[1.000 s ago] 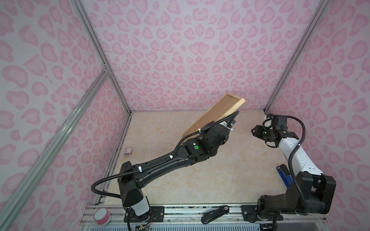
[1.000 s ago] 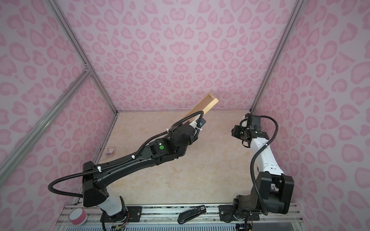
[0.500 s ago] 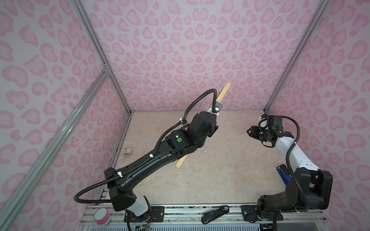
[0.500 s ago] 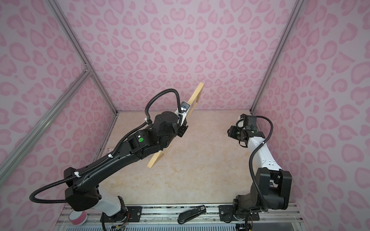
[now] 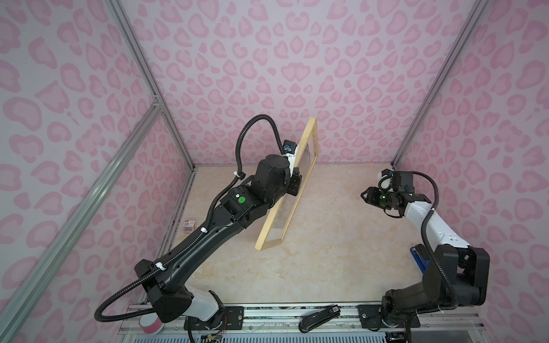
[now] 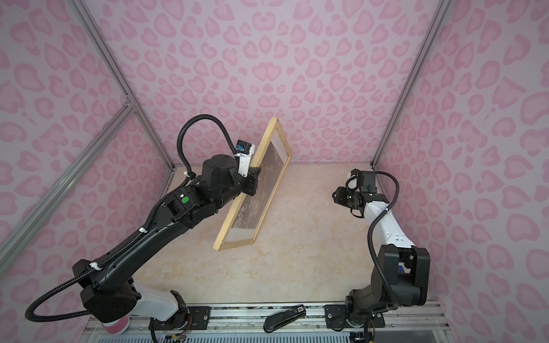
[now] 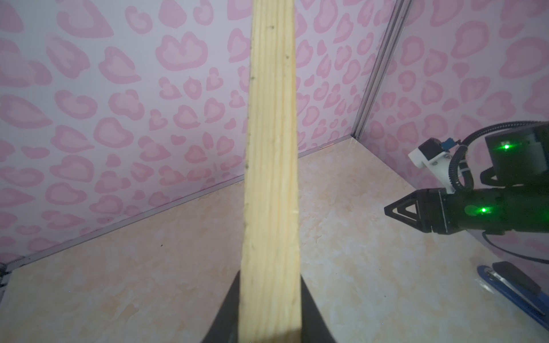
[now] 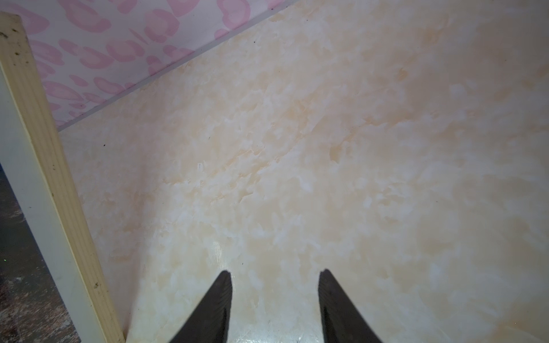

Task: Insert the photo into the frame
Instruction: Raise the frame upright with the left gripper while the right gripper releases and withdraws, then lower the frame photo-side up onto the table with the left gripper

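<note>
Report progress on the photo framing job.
Looks done: the photo shows inside the frame. In hand: left gripper clamps a long wooden side, frame up on edge; right gripper open, empty, clear of it. Left, probably: set the frame down and release.

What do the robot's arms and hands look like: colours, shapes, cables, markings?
The left arm and right arm are black with white segments, each with a ribbed black cable and marked with a green dot. The right hand has two pointed black fingers.
</note>
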Tool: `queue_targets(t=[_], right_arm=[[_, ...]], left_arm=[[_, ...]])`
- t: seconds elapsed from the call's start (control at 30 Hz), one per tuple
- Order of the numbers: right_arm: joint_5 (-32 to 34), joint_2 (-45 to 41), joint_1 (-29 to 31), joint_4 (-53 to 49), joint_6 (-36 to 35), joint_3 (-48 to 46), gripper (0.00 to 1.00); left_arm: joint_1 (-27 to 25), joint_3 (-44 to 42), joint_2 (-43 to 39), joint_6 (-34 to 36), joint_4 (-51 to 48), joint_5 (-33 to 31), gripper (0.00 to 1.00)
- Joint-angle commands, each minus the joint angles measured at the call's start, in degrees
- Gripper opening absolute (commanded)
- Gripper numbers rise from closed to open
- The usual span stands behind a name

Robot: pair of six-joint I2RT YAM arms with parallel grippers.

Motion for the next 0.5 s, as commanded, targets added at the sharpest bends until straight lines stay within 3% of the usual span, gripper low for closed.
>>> queue_targets(t=[0.0,0.2,0.47], right_arm=[[-0.8,0.5,0.2,0.4,0.2,0.0,0.48],[-1.1,0.9,0.3,0.1,0.1,0.0,0.48],[-1.3,1.6,0.4,-0.5,0.1,0.5,0.48]], left_arm=[[2.8,-0.3,-1.0,-9.1,6.9,7.7,0.03],[8.8,-3.9,-0.9,-18.4,9.2,14.9,0.03],[13.6,-7.1,-0.8,-25.5,10.7,18.4,0.03]])
